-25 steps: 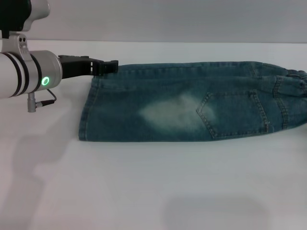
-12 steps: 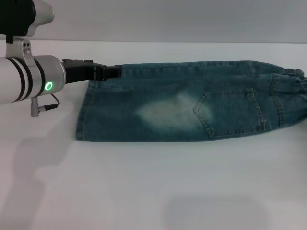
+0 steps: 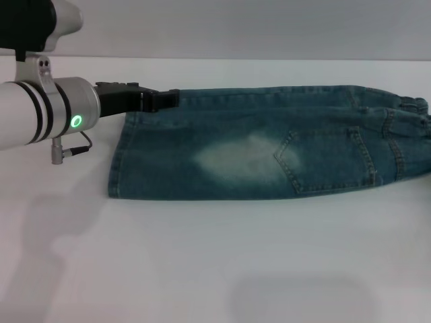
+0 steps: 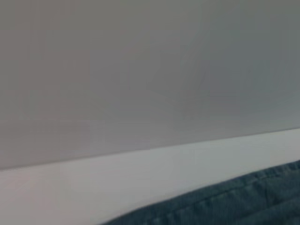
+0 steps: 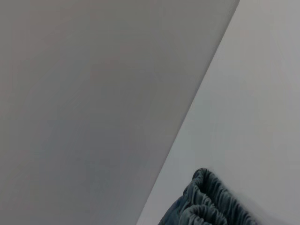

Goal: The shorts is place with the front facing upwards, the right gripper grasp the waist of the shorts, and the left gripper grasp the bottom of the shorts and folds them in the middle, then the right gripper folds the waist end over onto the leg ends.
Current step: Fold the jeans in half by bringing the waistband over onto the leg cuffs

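Observation:
The shorts [image 3: 269, 145] lie flat on the white table, folded lengthwise into one long strip with a pale faded patch and a pocket facing up. The leg ends [image 3: 119, 158] point to the left. At the right edge of the head view sits the gathered waist [image 3: 416, 111]. My left gripper [image 3: 168, 99], on the green-lit arm, reaches in from the left and lies over the far edge of the shorts near the hem corner. The left wrist view shows only a denim edge [image 4: 243, 201]. The waistband ruffle [image 5: 211, 206] appears in the right wrist view; the right gripper is out of view.
The white table [image 3: 202, 256] stretches in front of the shorts, with a grey wall [image 3: 236, 27] behind its far edge. A soft shadow falls on the table near the front right.
My left gripper has slid to the right along the far edge of the shorts. The shorts shifted slightly left and back again.

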`<state>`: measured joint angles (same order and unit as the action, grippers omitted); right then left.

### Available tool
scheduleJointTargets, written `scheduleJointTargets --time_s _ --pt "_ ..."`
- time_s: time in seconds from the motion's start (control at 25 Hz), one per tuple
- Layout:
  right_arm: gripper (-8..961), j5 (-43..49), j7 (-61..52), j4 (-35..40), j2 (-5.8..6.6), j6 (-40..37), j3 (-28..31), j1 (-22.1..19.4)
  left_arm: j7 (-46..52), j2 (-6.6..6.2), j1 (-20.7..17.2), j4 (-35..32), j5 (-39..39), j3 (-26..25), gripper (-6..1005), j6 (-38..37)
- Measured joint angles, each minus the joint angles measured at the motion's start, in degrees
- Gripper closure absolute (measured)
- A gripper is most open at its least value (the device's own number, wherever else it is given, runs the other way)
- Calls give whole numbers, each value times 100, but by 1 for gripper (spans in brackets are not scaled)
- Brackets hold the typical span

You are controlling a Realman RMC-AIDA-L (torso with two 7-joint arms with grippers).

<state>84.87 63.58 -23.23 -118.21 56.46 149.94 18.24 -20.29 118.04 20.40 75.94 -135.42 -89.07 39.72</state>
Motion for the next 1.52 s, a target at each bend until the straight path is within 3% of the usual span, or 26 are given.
scheduleJointTargets --time_s 0.12,0.32,0.72,1.52 --pt "789 -1 31 -34 0 1 0 -38 -240 0 -91 -2 0 362 148 -574" --pt "891 -8 47 -80 -11 75 0 -64 -319 8 -160 -1 81 521 148 -857" --pt "897 -224 -123 -314 -25 894 21 -140 -366 8 -164 -197 283 586 149 -921" --pt "898 -710 -906 -1080 -26 2235 -26 204 -371 16 7 -790 783 1066 150 -1490"
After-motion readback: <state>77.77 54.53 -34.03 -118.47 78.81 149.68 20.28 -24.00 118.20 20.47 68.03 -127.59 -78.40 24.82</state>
